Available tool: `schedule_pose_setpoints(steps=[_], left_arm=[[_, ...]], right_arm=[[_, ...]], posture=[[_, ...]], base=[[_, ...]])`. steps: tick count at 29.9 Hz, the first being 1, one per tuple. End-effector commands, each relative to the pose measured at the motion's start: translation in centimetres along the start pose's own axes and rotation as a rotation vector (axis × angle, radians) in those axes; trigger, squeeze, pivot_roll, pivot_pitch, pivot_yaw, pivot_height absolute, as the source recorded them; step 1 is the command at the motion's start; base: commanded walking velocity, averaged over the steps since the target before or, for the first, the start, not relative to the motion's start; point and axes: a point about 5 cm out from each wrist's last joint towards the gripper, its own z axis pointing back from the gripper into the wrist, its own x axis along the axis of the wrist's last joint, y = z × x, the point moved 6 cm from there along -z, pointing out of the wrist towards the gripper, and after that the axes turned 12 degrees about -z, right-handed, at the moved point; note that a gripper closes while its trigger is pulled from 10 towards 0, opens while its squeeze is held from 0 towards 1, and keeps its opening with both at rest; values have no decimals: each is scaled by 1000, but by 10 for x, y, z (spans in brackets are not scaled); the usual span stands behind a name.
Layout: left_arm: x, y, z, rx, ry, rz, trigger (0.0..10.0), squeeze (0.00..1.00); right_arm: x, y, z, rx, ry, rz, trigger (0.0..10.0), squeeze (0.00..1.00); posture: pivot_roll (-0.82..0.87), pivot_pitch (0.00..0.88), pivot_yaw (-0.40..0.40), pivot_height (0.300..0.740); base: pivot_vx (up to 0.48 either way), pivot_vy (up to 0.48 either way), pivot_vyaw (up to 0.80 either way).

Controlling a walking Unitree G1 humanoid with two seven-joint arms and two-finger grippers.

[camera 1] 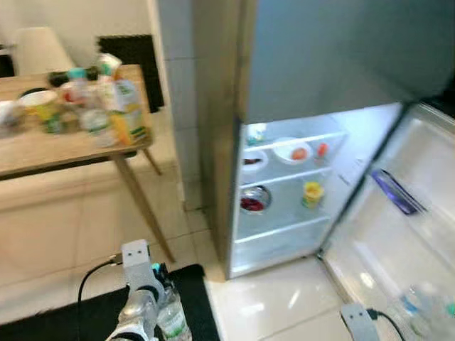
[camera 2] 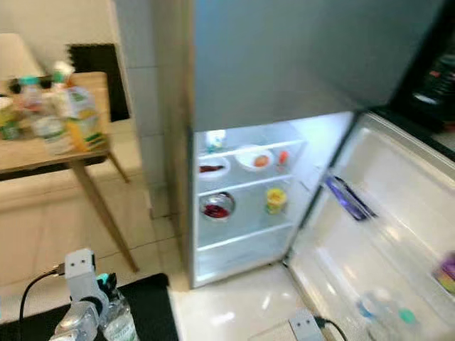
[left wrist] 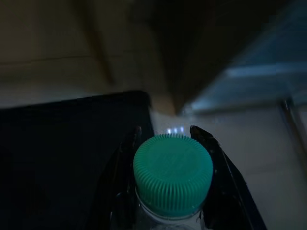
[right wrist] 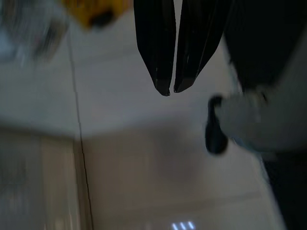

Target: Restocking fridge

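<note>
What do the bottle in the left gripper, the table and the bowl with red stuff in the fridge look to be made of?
Bottle: clear plastic, probably; see-through body, ridged matte green cap. Table: wood or wood veneer; pale tan grain, matte. Bowl: likely metal; grey shiny rim, though blurred. The left gripper fingers clamp the bottle's neck.

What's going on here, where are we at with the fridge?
The left gripper is shut on a water bottle with a green cap, held low over the black mat. The fridge stands open just ahead, with bowls and a yellow cup on its shelves. More items wait on the wooden table. The right gripper hangs idle, shut, over the tile floor.
</note>
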Motion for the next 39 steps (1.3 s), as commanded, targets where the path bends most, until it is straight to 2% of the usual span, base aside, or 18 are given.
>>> schedule_pose_setpoints(steps=[1, 2, 3, 4, 6, 9, 11, 14, 17, 25, 39], left_arm=[[-27, -5, 7, -12, 84, -38, 10000, 0], [-27, -5, 7, -12, 84, -38, 10000, 0], [-61, 4, 21, 3, 184, -53, 10000, 0], [-70, 6, 25, 9, 212, -56, 10000, 0], [-76, 8, 28, 10, 228, -56, 10000, 0], [-107, 13, 45, 8, 320, -82, 10000, 0], [-107, 13, 45, 8, 320, -82, 10000, 0], [-125, 15, 56, 3, 377, -106, 10000, 0], [-128, 15, 58, 6, 386, -106, 10000, 0], [-118, 5, 50, -19, 362, -122, 10000, 0], [-116, 2, 49, -43, 364, -155, 10000, 0]], right_arm=[[-9, -2, 1, -15, 24, -28, 10000, 0], [-9, -2, 1, -15, 24, -28, 10000, 0], [-19, -2, 2, -18, 47, -44, 10000, 0], [-20, -2, 2, -17, 50, -45, 10000, 0], [-21, -2, 2, -16, 52, -46, 10000, 0], [-23, -1, 2, -13, 60, -49, 10000, 0], [-23, -1, 2, -13, 60, -49, 10000, 0], [-24, 1, 2, -6, 66, -37, 10000, 0], [-23, 2, 2, 1, 68, -24, 10000, 0], [-19, 7, 0, 15, 65, 0, 10000, 0], [-24, 8, 1, 14, 73, 0, 10000, 0]], posture=[[-106, 0, -20, 740], [-106, 0, -20, 740], [-107, 0, -18, 740], [-109, 0, -16, 740], [-109, 0, -16, 740], [-109, 0, -14, 740], [-109, 0, -14, 740], [-105, 0, -18, 740], [-100, 0, -23, 740], [-102, 0, -18, 740], [-115, 0, -8, 740]], base=[[0, 0, -800], [0, 0, -800], [0, 0, -800], [0, 0, -800], [0, 0, -800], [0, 0, -800], [0, 0, -800], [0, 0, -800], [0, 0, -800], [0, 0, -800], [0, 0, -800]])
